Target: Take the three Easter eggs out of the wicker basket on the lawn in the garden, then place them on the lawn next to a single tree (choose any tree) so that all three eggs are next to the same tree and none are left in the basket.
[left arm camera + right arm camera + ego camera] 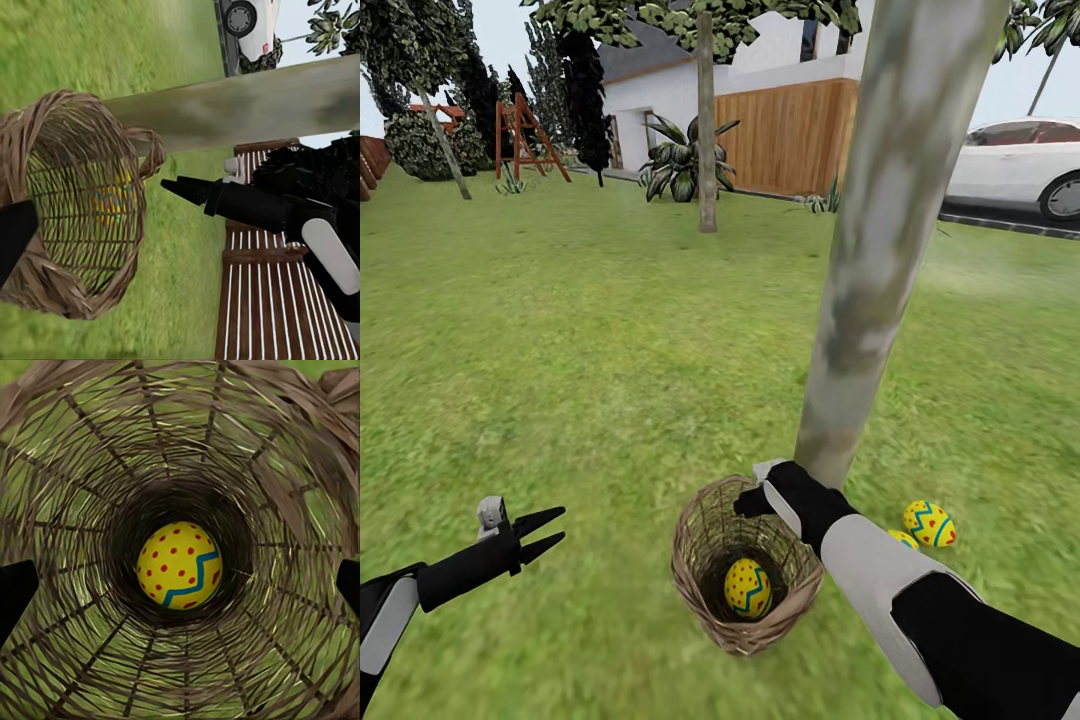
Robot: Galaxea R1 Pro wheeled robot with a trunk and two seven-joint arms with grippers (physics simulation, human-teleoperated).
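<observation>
The wicker basket stands on the lawn at the foot of the pale mottled tree. One yellow Easter egg lies at its bottom, clear in the right wrist view. Two more eggs rest on the grass right of the trunk, one in full view, the other half hidden by my right arm. My right gripper hangs open over the basket's far rim, its fingertips spread wide above the egg. My left gripper is open and empty, left of the basket.
A thinner tree trunk, a wooden fence, a house and a white car stand far back. An orange ladder frame is at the back left. Open grass stretches ahead and to the left.
</observation>
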